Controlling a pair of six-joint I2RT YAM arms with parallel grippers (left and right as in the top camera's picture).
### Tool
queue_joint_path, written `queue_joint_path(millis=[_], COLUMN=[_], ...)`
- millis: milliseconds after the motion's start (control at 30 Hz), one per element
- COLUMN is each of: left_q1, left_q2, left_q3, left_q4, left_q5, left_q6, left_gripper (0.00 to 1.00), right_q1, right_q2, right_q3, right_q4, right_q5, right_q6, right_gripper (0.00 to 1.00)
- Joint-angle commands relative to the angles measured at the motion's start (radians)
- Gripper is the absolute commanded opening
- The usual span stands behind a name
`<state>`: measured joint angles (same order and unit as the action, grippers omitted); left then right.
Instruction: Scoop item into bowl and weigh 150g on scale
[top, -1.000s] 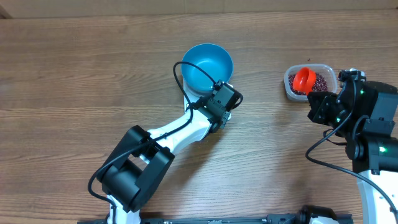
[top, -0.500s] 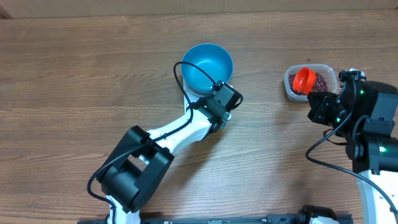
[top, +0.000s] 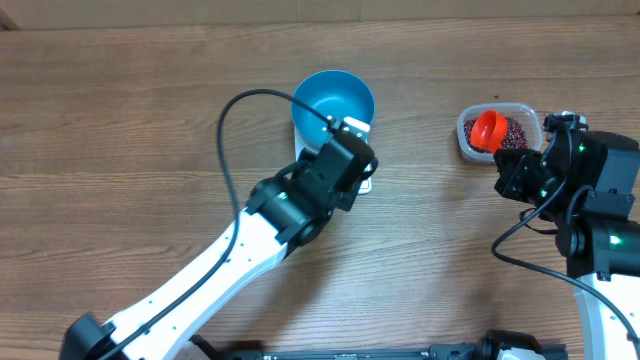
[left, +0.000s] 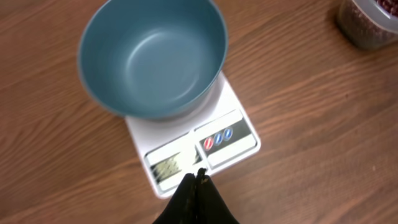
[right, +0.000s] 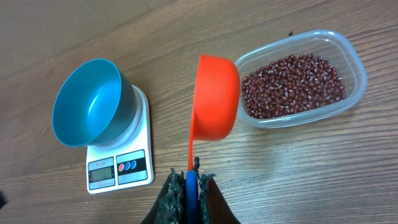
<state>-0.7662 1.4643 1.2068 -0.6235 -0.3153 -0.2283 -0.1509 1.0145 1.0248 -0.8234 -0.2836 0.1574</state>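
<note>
Right wrist view: the beans lie as a dark red-brown mass inside a clear plastic tub that stands on the wooden table. One stray bean sits on the wood just beyond the tub's far rim. An orange-red scoop hangs with its cup overlapping the tub's end nearest the bowl. Its thin handle runs straight back into the right gripper, whose fingers are clamped on it. Whether any beans are in the cup cannot be told from here. Well apart from the tub, toward the robot's left, the teal bowl sits upright on the white scale. It covers the far part of the platform and leaves the display and button panel bare along the near edge. In the left wrist view the bowl's inside is smooth, bare teal, and the display is too blurred to read. The left gripper has its fingertips pressed together with nothing between them. They point at the scale's near edge, between the display and the buttons. They do not touch the scale. From overhead, the left arm reaches diagonally across the table to the scale, and the right arm stands just beside the tub.
</note>
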Motion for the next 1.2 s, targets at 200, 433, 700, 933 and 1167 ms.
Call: queue_joint_path(millis=[200, 433, 700, 933, 1167], left_q1=[0.142, 0.271, 0.295, 0.295, 0.295], left_q2=[-0.135, -0.151, -0.144, -0.144, -0.144], left_q3=[0.002, 0.002, 0.002, 0.002, 0.002], left_q4=[-0.125, -0.150, -0.165, -0.163, -0.166], left_q5=[0.126, 0.208, 0.442, 0.438, 0.439], left_q6=[0.122, 0.147, 0.274, 0.285, 0.285], left_gripper=[0.04, 0.04, 1.00, 1.00, 1.00], right_q1=[-0.004, -0.004, -0.004, -0.004, -0.004], right_q2=[-0.002, -0.002, -0.002, -0.002, -0.002], right_q3=[0.022, 0.022, 0.022, 0.022, 0.022], right_q4=[-0.002, -0.002, -0.002, -0.003, -0.019], right_q5=[0.006, 0.006, 0.005, -0.010, -0.009], right_q6=[-0.002, -0.002, -0.002, -0.002, -0.002], right_gripper=[0.04, 0.04, 0.04, 0.05, 0.09])
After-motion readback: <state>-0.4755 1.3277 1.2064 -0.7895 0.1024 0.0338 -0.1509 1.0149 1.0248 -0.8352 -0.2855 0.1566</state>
